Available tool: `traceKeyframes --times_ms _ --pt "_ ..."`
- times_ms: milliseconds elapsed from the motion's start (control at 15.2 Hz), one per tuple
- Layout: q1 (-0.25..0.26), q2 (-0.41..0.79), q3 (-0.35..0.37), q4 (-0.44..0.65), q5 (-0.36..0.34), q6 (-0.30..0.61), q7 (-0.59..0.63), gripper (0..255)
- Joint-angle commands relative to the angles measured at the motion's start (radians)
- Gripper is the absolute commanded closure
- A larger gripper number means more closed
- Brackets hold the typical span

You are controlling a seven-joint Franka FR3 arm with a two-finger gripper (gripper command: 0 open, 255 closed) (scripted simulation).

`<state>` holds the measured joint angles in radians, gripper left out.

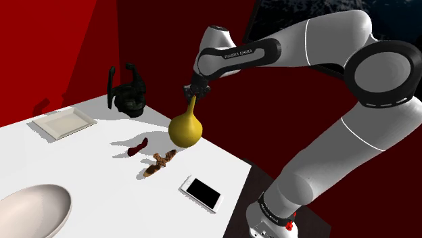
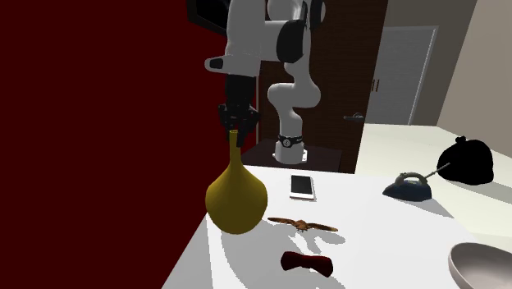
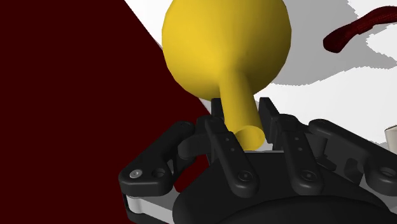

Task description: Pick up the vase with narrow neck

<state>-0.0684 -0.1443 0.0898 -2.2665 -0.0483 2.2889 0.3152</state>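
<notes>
At the table [image 1: 88, 169] edge, by the dark red wall, the vase [image 1: 185, 127] hangs from the gripper [image 1: 194, 94]. Its base is judged just clear of the white top, since its shadow lies apart from it. The jaws are clenched on the top of the neck, one finger [image 3: 222, 137] on each side.

Risks, by scale:
1. Arm [image 1: 324, 37]: it is reached far out and bent. A quick swing could set the load rocking.
2. Table: in the second exterior view the vase [image 2: 236, 197] overlaps the edge line. A drop here would likely go to the top, not the floor.
3. Vase: the mass sits in the bulb, well below the hold. The neck looks smooth and narrows upward, so any downward slip would loosen the clamp further.
4. Gripper [image 3: 245, 118]: the hold is close to the neck's rim, with little neck left above the pads. A small slide could release it.

Materials and shapes:
- Arm: glossy white shells, dark joints.
- Table: flat, matt white.
- Vase [image 3: 226, 38]: yellow with a slight sheen. It has a round bulb and a thin, straight neck. The material cannot be told.
- Bowl [image 1: 34, 209]: pale, shallow, smooth.
- Phone [image 1: 201, 193]: thin slab, white rim, black face.
- Bow [image 1: 137, 147]: dark red, small, soft-looking.
</notes>
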Motion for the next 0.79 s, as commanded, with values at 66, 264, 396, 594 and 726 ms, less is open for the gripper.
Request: traceKeyframes --times_ms 66,264,396,594,726 --pt "0.000 -0.014 -0.001 0.022 0.003 -0.035 -0.004 255" --pt "0.001 -0.028 -0.001 0.049 0.006 -0.076 -0.007 255" --pt "0.001 -0.036 -0.002 0.068 0.007 -0.103 -0.009 255" --pt "0.001 -0.046 -0.002 0.098 0.010 -0.143 -0.012 255" --pt "0.001 -0.052 -0.003 0.119 0.011 -0.170 -0.014 255"
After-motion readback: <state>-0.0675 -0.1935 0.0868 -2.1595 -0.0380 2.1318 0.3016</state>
